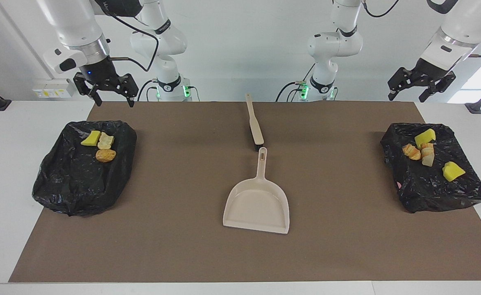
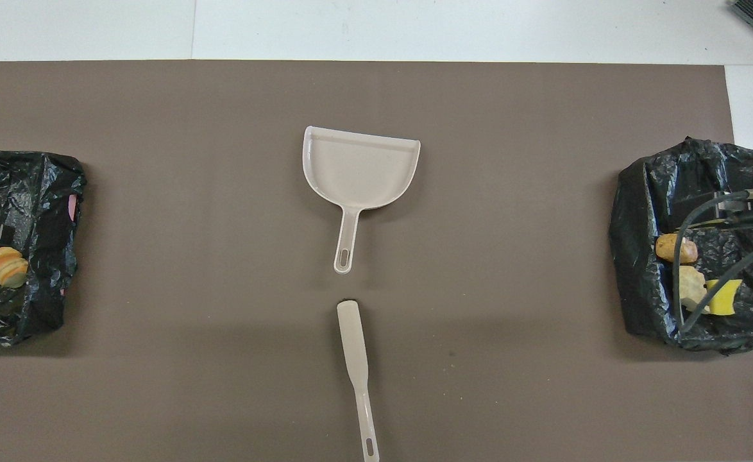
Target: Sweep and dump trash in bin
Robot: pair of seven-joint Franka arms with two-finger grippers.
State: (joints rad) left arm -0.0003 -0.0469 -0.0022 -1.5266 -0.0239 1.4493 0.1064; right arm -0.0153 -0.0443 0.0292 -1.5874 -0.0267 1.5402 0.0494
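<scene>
Black-lined bins (image 1: 82,168) at both tabletop ends hold all the trash (image 1: 101,146). Note the dustpan (image 1: 257,205) and brush (image 1: 253,123) lie centred, reachable by either arm. Left gripper (image 1: 420,84) and right gripper (image 1: 107,88) hang raised, jaws apart, empty.

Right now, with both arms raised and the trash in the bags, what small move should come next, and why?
Probably none beyond holding both arms parked. The trash lies in the two black bags, the dustpan and brush lie on the mat, and the left tool and right tool hang open, holding nothing.
</scene>
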